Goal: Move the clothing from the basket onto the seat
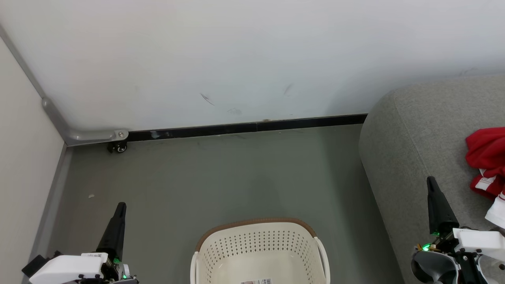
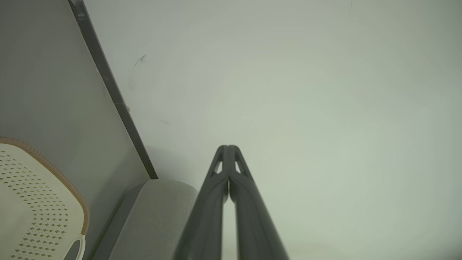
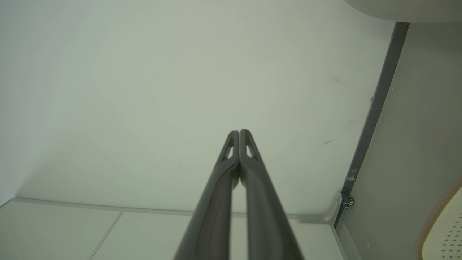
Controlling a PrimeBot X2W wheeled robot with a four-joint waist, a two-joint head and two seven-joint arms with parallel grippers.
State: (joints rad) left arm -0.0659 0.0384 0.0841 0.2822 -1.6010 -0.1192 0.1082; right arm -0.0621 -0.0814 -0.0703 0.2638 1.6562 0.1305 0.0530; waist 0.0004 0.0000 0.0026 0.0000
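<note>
1. Head view
   - The clothing (image 1: 486, 153) is a red-and-white heap on the seat (image 1: 414, 130) at far right, cut by the frame edge.
   - The basket (image 1: 256, 221) sits near centre on the floor (image 1: 197, 177), between the two arms.
   - The visible part of the basket's bottom is bare apart from a label (image 1: 256, 281). Its near part is cut off.
   - The left gripper (image 1: 120, 207) is near left over the floor, with its fingers pressed together and nothing in them.
   - The right gripper (image 1: 431, 182) is near right over the seat's rounded edge, also pinched together and holding nothing.
   - Key relation: the clothing lies right of the right gripper and slightly farther off, well apart from the left one, so the right arm is nearer.
   - The heap is bunched, with no clear long axis.
   - Judgement: the transfer looks not yet begun, unless something lies in the basket's hidden near part.

2. Left wrist view
   - The left gripper (image 2: 228, 148) has its tips meeting and points at the white wall (image 2: 306, 90).
   - The basket (image 2: 54, 169) shows at lower left, and an end of the seat (image 2: 158, 209) lies just beside the fingers.

3. Right wrist view
   - The right gripper (image 3: 239, 133) has its tips touching and is aimed at the wall.
   - The basket (image 3: 445, 231) rim shows in the lower right corner.
</note>
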